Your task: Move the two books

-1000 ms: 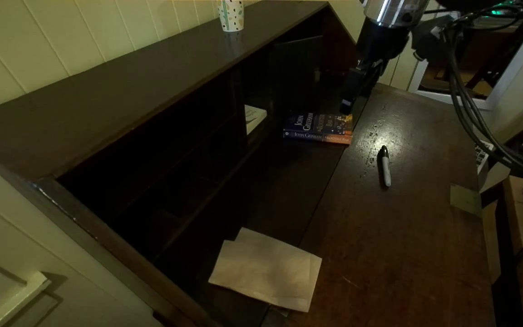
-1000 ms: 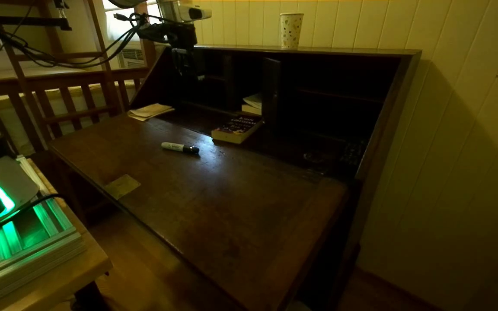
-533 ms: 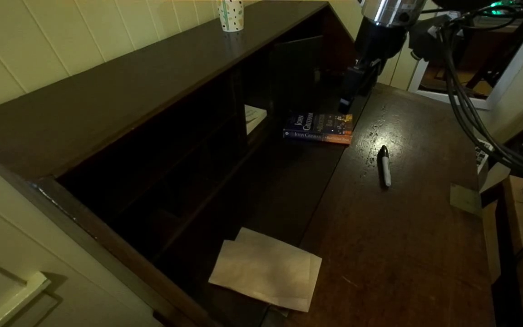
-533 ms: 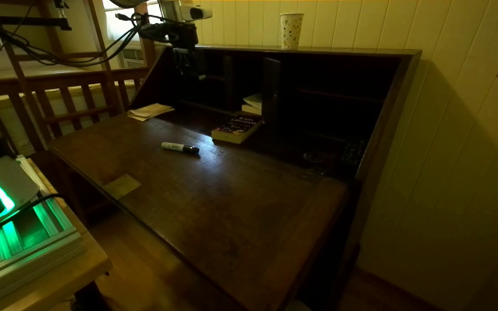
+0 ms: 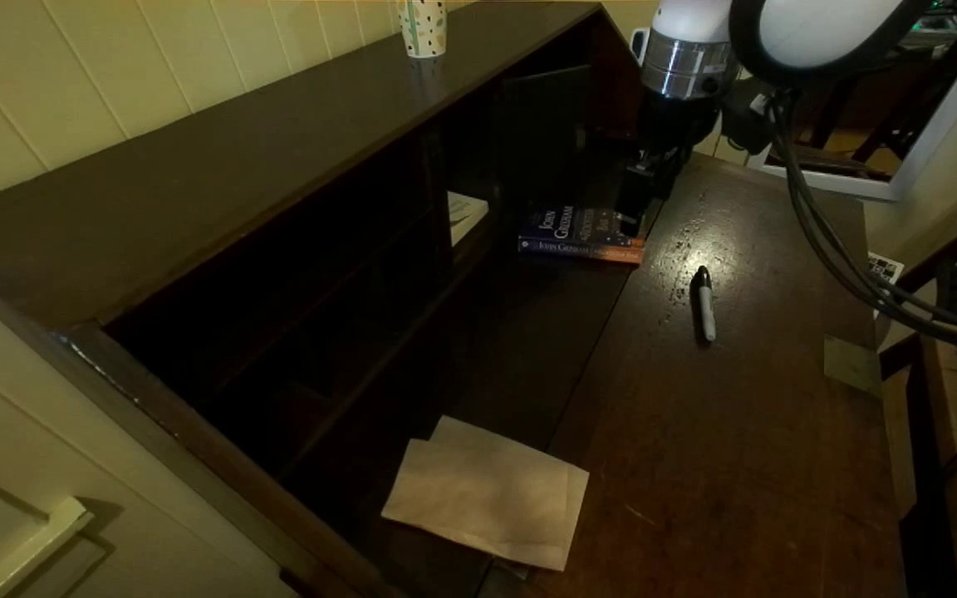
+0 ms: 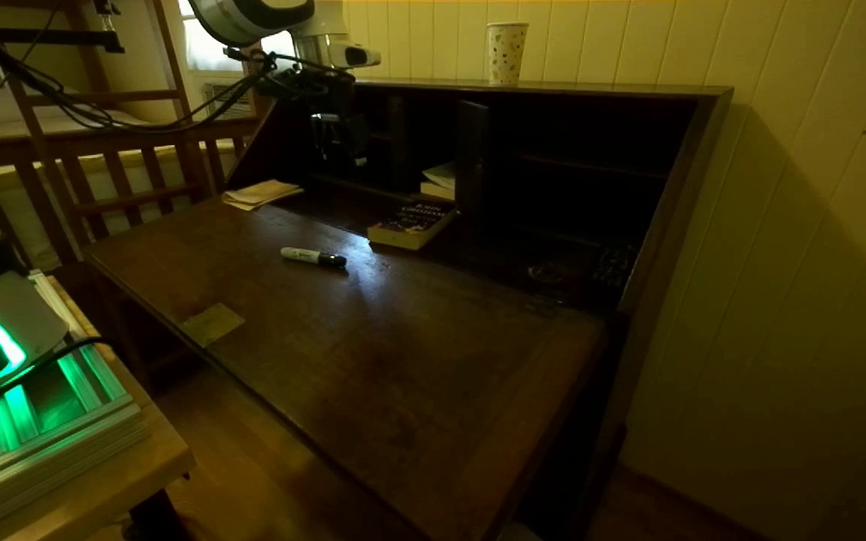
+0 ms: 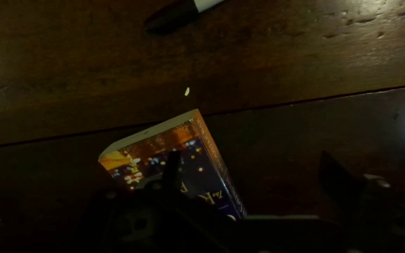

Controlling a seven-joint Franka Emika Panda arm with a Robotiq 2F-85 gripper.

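Desk (image 6: 403, 361): dark brown wood, its level leaf (image 5: 736, 432) pitted around a patch of glare; a pale square patch (image 6: 213, 323) shows at the outer edge.
Seam (image 5: 582, 374): runs lengthwise, parting the leaf from the darker inner surface.
John Grisham paperback (image 5: 566, 228): flat on that inner surface, dark blue cover upward, orange end at the seam.
Pale book (image 5: 467, 218): in a middle compartment (image 6: 433, 131) at the back, beside a small door (image 5: 545, 124) standing ajar.
End effector (image 7: 249, 160): released, fingers spread, hanging near the paperback; in the wrist view one finger crosses in front of the cover.
Marker (image 5: 705, 303): white with a black cap, near the paperback.
Paper sheets (image 5: 487, 494): overlapping, across the seam, well apart from both books.
Paper cup (image 6: 507, 52): speckled, upright on the desk's top board (image 5: 279, 141).
Wall (image 6: 801, 225): cream vertical panelling behind the desk.
Room: dim, with a slatted wooden bed frame (image 6: 132, 137), a bright window (image 6: 204, 45) and a wooden floor (image 6: 252, 481).
Robot base (image 6: 19, 300): glowing green on a wood-topped stand (image 6: 155, 451).
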